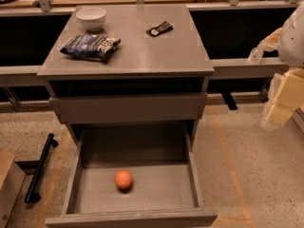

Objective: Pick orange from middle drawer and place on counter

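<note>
The orange (123,179) lies in the middle drawer (159,191), down-left of the pincer (277,113), which is open.

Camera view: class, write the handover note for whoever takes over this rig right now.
The pincer hangs at the right edge, well away from the orange.
The orange lies on the floor of the open middle drawer, toward its front.
The counter holds a white bowl, a snack bag and a dark packet, with bare space in the middle.
Done: drawer open.
Left: reach in, grasp the orange, set it on the counter.
</note>
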Motion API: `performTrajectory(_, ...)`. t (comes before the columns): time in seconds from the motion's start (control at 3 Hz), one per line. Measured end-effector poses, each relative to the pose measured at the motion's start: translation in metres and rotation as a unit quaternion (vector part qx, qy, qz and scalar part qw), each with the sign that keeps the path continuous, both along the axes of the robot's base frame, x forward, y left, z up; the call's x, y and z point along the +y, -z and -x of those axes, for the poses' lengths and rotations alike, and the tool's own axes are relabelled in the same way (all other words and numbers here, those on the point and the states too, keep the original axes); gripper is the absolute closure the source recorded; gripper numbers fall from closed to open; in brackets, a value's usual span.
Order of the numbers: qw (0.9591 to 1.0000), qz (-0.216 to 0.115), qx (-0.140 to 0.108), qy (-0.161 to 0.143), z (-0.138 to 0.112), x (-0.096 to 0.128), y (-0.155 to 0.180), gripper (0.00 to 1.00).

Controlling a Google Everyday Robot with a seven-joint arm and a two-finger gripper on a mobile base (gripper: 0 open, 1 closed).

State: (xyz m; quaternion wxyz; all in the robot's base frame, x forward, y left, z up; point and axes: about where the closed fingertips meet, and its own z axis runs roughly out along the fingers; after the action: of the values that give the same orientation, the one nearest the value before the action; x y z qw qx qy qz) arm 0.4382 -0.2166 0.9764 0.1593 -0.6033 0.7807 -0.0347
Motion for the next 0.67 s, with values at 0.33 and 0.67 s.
performTrajectory(0.33,1.0,0.0,0.0,0.0,0.0,0.0,0.0,0.0)
performTrajectory(0.67,0.9995,-0.028,-0.012,0.011,-0.003,-0.002,0.011,0.0)
